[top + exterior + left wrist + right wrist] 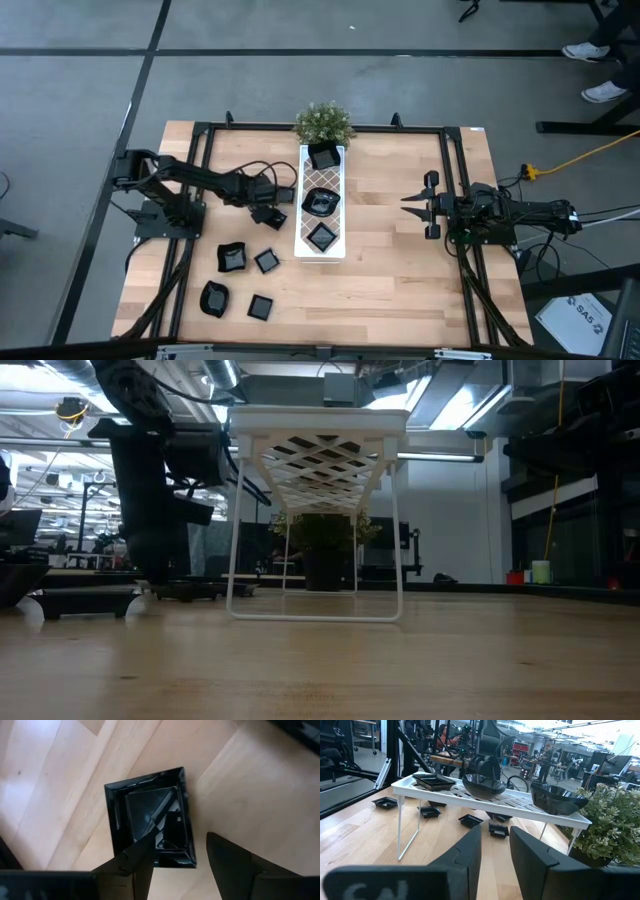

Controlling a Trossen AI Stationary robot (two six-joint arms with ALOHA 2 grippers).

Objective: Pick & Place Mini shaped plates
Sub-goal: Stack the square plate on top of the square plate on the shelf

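The left end effector (268, 214) hangs with its fingers spread above a square plate (152, 822) on the table (400, 270), just beside the white tray (322, 250), set to straddle it for a pick. Three plates (321, 202) already sit on the tray; four more lie toward the table's front-left corner. The right end effector (412, 205) waits near the right edge, fingers partly apart, empty.
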